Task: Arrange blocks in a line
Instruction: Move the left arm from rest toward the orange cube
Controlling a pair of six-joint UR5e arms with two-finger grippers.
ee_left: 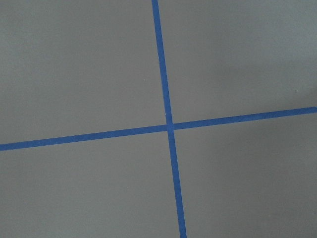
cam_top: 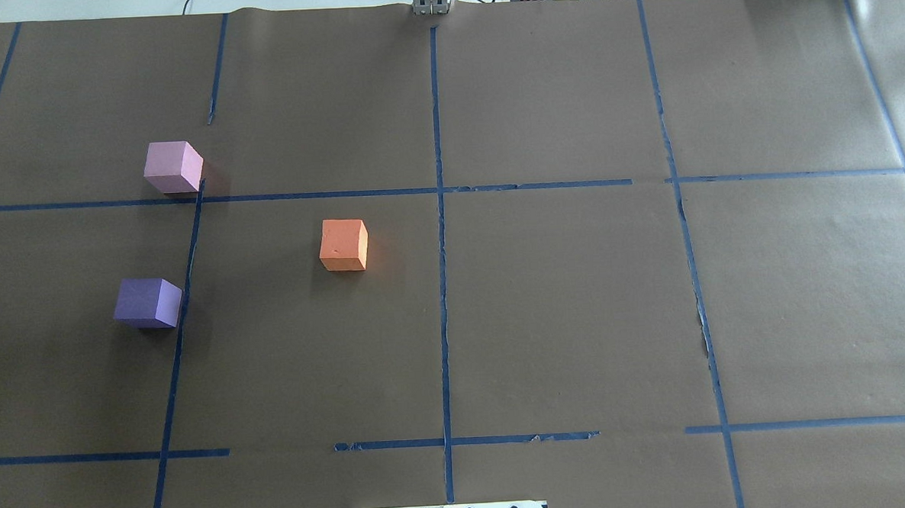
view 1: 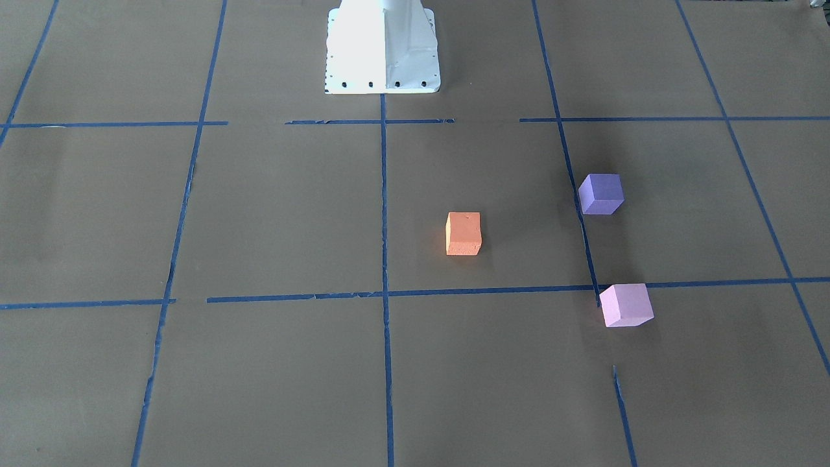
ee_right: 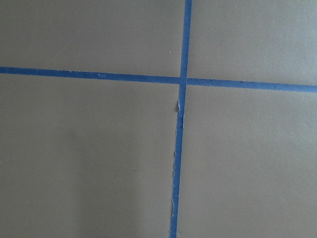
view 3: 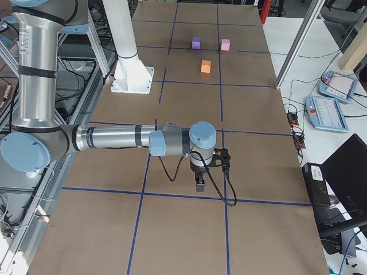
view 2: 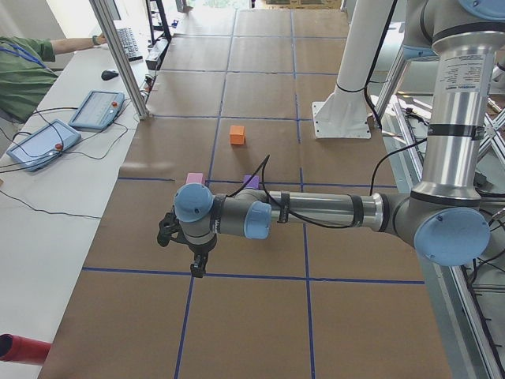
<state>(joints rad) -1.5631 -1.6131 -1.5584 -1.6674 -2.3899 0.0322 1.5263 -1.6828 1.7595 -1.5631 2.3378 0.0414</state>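
Note:
Three cubes lie apart on the brown paper on the robot's left half. The orange block is nearest the centre line. The violet-purple block lies further left and nearer the robot. The pale pink block lies further away, at a tape crossing. My left gripper shows only in the exterior left view, well away from the blocks; I cannot tell if it is open or shut. My right gripper shows only in the exterior right view, far from the blocks; I cannot tell its state either. Both wrist views show only paper and blue tape.
The white robot base stands at the table's middle on the robot's side. Blue tape lines divide the paper into squares. Two teach pendants and an operator's arm are beside the table.

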